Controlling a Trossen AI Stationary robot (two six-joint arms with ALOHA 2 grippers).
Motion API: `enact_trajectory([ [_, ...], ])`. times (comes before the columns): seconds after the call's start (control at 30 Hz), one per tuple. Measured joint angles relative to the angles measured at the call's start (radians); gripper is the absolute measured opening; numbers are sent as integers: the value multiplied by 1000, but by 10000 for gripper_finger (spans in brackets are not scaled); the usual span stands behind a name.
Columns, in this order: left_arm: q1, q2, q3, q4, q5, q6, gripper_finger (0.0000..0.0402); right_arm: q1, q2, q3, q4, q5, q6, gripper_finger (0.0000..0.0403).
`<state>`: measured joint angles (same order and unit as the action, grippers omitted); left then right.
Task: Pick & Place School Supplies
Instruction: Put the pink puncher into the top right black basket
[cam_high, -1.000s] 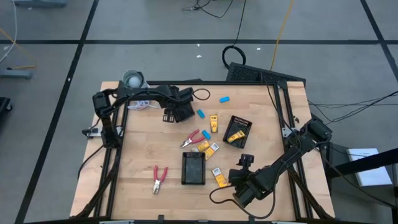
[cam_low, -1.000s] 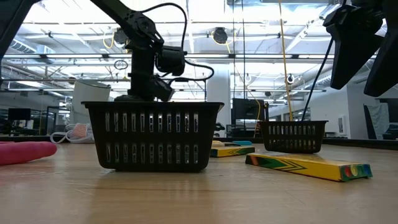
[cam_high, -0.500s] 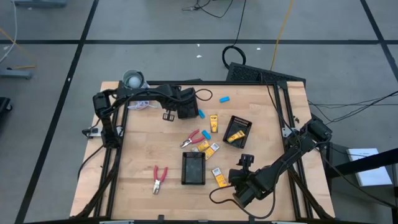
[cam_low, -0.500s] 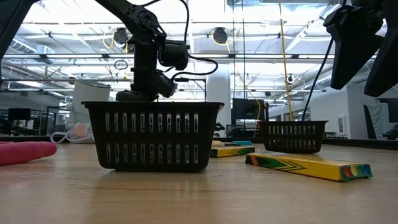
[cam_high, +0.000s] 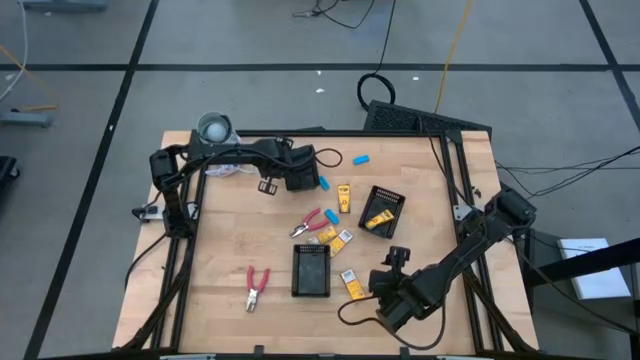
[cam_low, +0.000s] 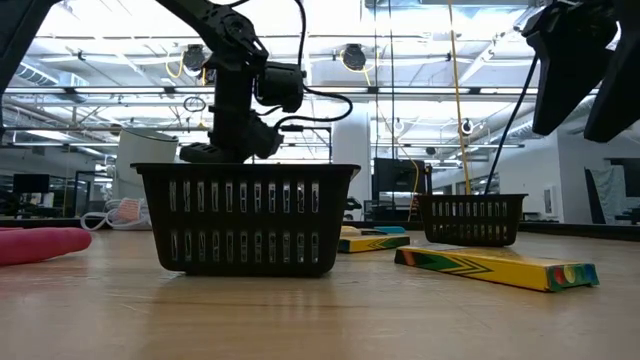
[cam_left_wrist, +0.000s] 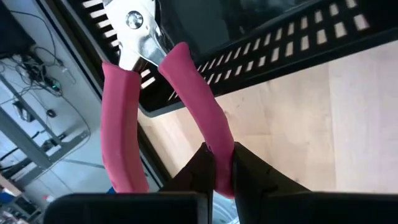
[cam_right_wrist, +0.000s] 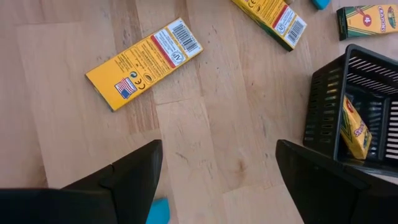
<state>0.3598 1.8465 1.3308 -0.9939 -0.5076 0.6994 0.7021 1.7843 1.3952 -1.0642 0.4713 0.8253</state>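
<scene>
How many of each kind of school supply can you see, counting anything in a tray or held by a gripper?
Red-handled tools: 3, one held in the left gripper
Yellow boxes: 5, one inside a black tray
Light-blue pieces: 4, one showing only in the right wrist view
Total: 12

Even, diffuse overhead light falls on the wooden table (cam_high: 230, 260) in the high view, leaving only faint, soft shadows under the arms. In the low view, bright ceiling fixtures and windows in the room behind backlight the black basket (cam_low: 245, 218), which reads almost as a silhouette, and the nearest table surface is out of focus. The left wrist view shows the red-handled tool (cam_left_wrist: 186, 93) sharp at close range, with a bright glint on its metal pivot.
</scene>
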Motion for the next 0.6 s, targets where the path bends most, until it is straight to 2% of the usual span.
enact_trajectory([
  [0.27, -27, -1, 0, -8, -70, 85, 30, 0, -4, 0, -3, 0, 0, 306],
  [0.43, -42, -1, 0, -69, -45, 110, 30, 0, -4, 0, -3, -1, 0, 306],
  [0.6, -41, -1, 0, -181, -24, 54, 30, 0, -4, 0, -3, -3, -3, 306],
])
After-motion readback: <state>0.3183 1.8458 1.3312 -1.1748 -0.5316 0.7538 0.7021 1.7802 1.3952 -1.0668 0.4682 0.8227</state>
